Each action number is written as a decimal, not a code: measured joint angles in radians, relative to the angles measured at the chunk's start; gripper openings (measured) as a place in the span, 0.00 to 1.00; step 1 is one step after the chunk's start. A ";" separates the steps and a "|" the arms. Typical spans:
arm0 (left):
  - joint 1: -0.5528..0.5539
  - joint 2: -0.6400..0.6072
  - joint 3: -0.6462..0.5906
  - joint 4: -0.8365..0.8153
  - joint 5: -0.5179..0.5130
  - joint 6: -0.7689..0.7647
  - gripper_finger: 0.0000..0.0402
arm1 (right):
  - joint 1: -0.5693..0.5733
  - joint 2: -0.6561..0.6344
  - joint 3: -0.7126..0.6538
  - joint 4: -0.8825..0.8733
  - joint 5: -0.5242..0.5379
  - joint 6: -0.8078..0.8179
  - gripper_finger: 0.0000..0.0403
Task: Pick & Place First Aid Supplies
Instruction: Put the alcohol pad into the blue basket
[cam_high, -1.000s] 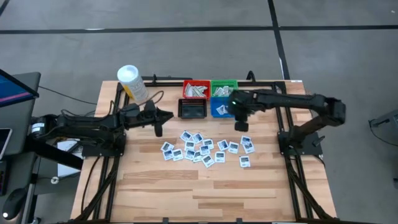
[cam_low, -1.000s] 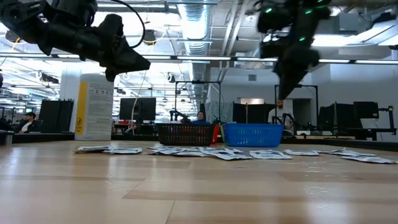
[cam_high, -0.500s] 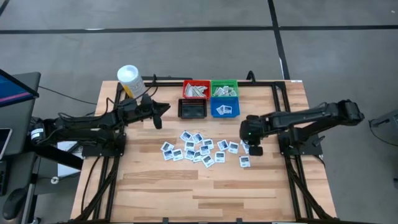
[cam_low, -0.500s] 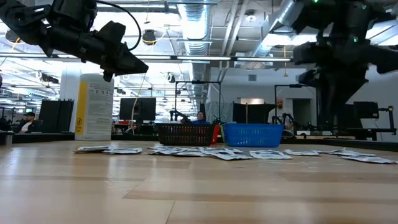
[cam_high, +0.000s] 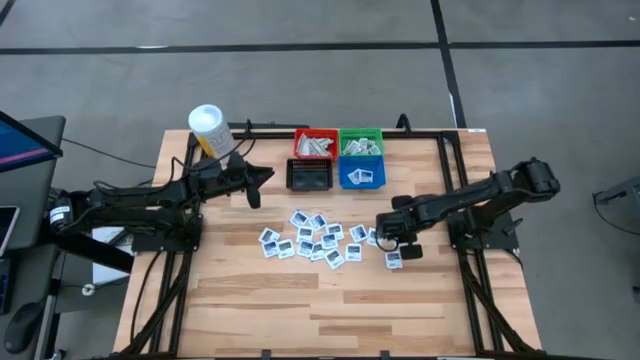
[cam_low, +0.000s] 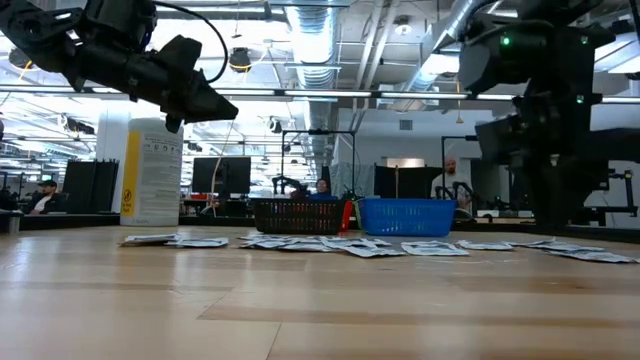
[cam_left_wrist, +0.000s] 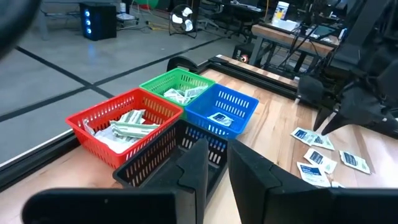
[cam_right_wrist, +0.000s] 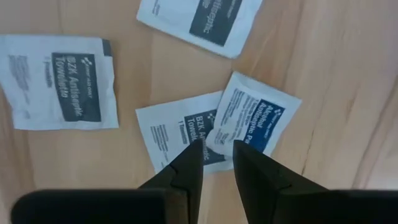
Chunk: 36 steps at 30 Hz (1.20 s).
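Nearby, overlapping packets (cam_right_wrist: 245, 121) crowd the right hand (cam_right_wrist: 211, 163), bins (cam_high: 336, 160) behind.

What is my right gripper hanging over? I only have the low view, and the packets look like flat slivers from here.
Observer: The right gripper is over two overlapping square packets at the right end of the scatter, fingers slightly apart.
Operator: Anything in the blue bin?
Observer: The blue bin holds two square white packets.
Operator: And the left arm?
Observer: The left gripper hovers beside the black bin, holding nothing.
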 joint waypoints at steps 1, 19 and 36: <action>0.000 0.000 0.000 -0.002 0.000 0.000 0.16 | 0.001 0.009 0.001 0.001 0.005 0.000 0.20; 0.000 0.000 0.000 -0.023 0.000 0.000 0.16 | 0.000 0.048 0.001 0.000 -0.004 -0.009 0.20; 0.000 0.000 0.000 -0.022 0.001 0.000 0.16 | -0.003 0.056 0.001 0.001 -0.028 -0.017 0.20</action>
